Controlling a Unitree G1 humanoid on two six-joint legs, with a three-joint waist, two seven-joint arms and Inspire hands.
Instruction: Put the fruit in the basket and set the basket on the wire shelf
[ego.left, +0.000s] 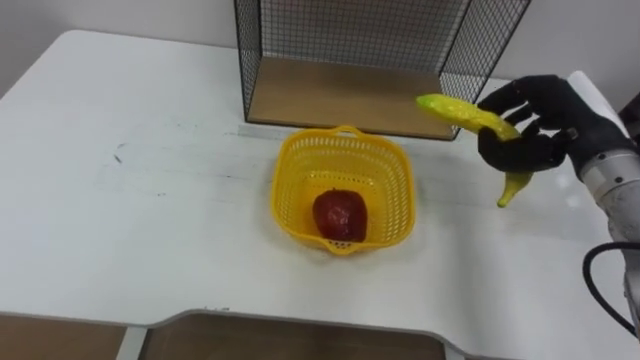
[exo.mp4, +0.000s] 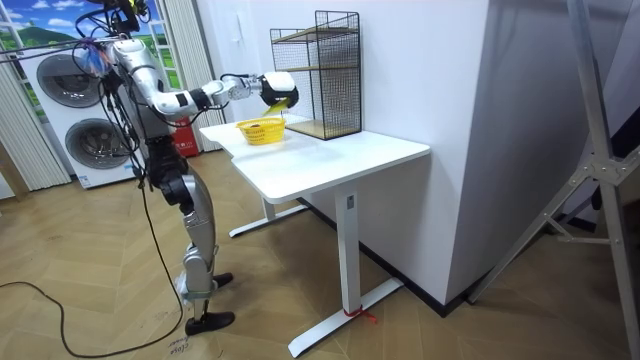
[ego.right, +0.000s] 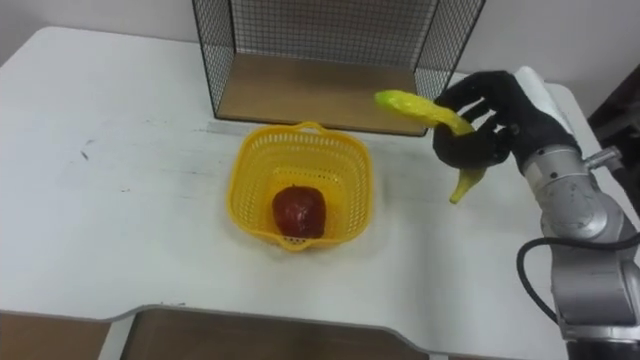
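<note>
Banana gripped by right robot hand near yellow basket.

The basket is open at the top; an apple fills its near half, and the far half of its floor is bare. Just behind the basket stands the wire shelf, mesh at sides and back, its front open toward the basket. Right of the basket the right hand, closed round a banana, hangs over the table. Left of the basket the table is wide and bare.
</note>
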